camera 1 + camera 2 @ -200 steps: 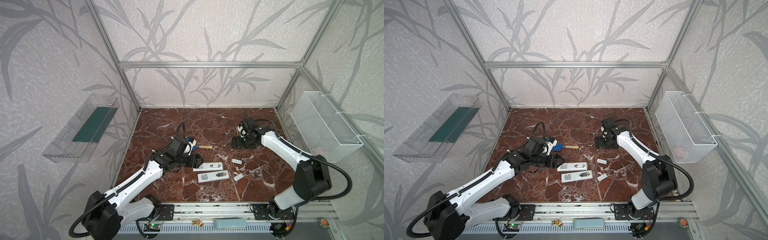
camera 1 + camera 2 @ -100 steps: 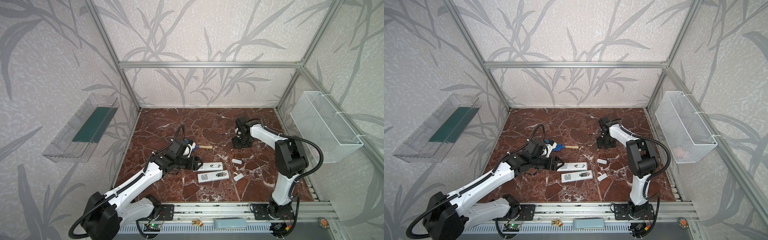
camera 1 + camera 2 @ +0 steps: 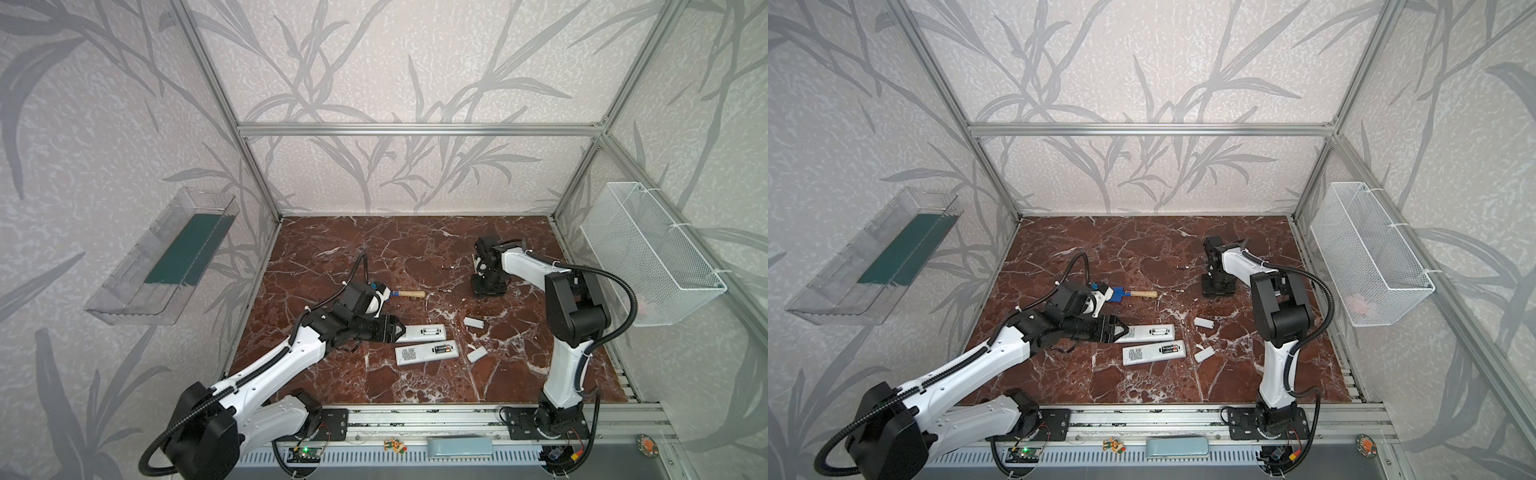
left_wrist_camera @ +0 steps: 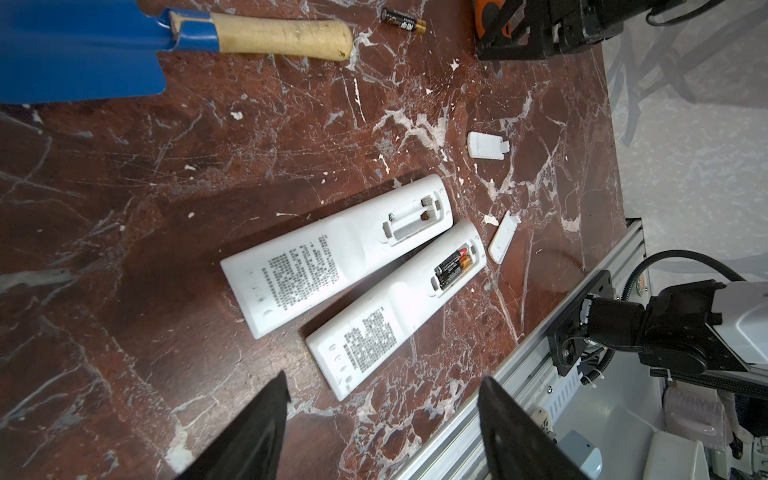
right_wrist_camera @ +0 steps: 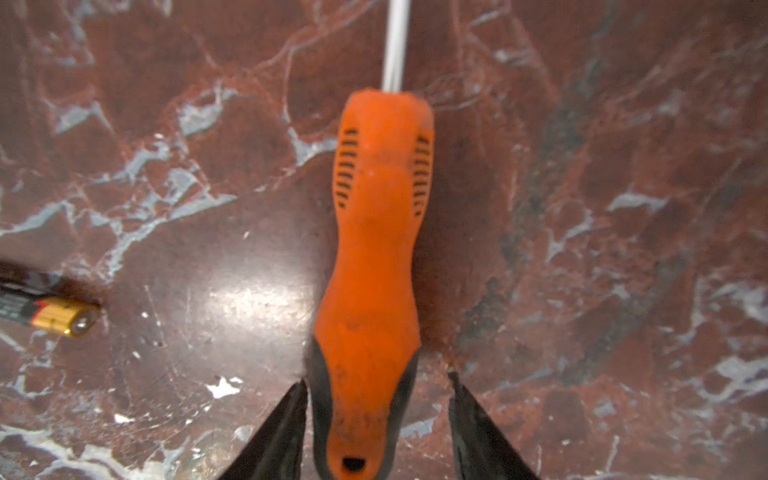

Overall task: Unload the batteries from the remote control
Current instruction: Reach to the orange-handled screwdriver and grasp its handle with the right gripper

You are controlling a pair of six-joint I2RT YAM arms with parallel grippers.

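Two white remotes lie back up on the marble. The farther remote [image 3: 422, 331] [image 4: 332, 253] has a bare compartment. The nearer remote [image 3: 426, 353] [image 4: 395, 311] holds two dark batteries [image 3: 444, 348] [image 3: 1169, 348] [image 4: 453, 266]. Loose batteries lie at the back: one battery [image 3: 444, 289] [image 4: 403, 20] [image 5: 50, 311], another battery [image 3: 446, 267]. My left gripper [image 3: 399, 330] [image 4: 382, 386] hovers open by the remotes' left ends. My right gripper [image 3: 488, 286] [image 5: 376, 382] straddles an orange screwdriver handle [image 5: 378, 249]; one finger touches it, a gap shows at the other.
Two small white covers [image 3: 473, 322] [image 3: 476, 354] lie right of the remotes. A blue scraper with a wooden handle [image 3: 409, 294] [image 4: 282, 37] lies behind the left gripper. A clear tray [image 3: 166, 257] hangs on the left wall, a white mesh basket [image 3: 648, 253] on the right.
The right gripper's jaws have narrowed around the screwdriver handle, and the right arm's elbow has swung up and inward. The left gripper has barely moved.
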